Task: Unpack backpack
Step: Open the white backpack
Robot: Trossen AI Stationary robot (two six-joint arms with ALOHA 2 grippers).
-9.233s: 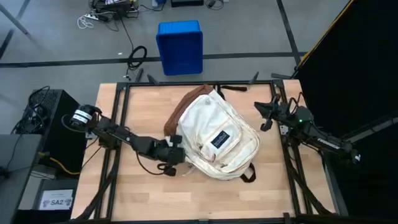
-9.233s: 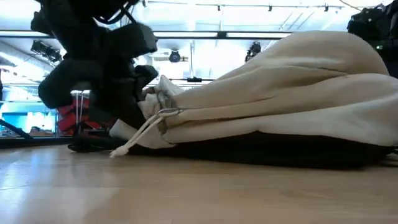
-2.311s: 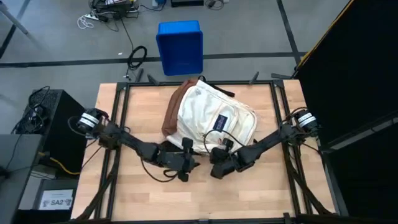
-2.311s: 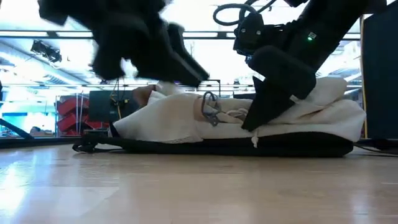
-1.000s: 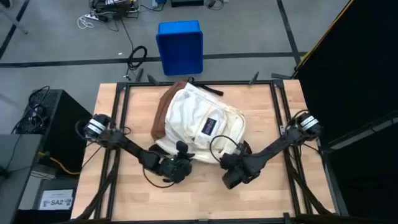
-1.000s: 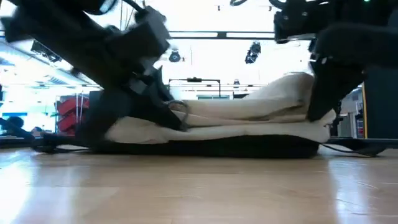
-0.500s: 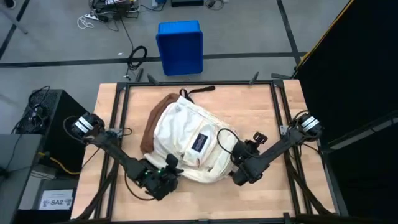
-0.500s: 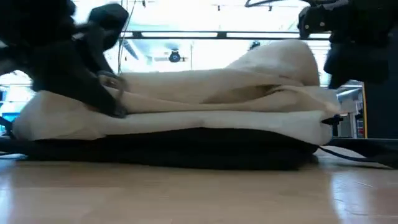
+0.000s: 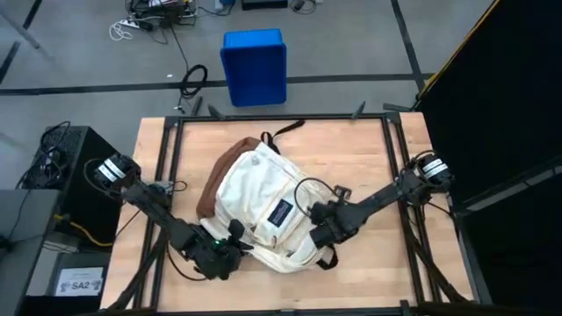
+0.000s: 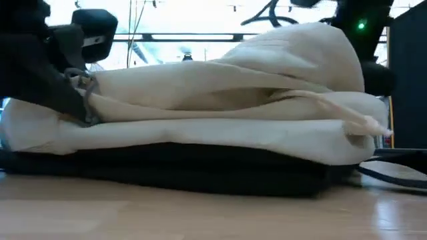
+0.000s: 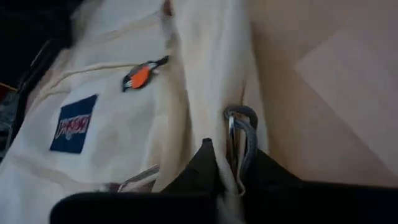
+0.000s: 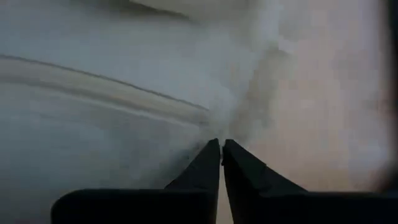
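I have the left gripper (image 9: 235, 248) near the desk's (image 9: 369, 167) front edge, fingers clamped on a grey zipper pull (image 11: 239, 134) at the backpack's (image 9: 263, 206) front-left side. The right gripper (image 9: 314, 237) presses its 2 fingers together, against cream fabric at the bag's front-right. The backpack lies flat mid-desk, logo patch (image 9: 281, 211) up, brown base toward the left edge

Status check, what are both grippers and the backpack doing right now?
Left gripper shut on zipper pull. Right gripper shut, against backpack fabric. Backpack lying flat, nothing out.
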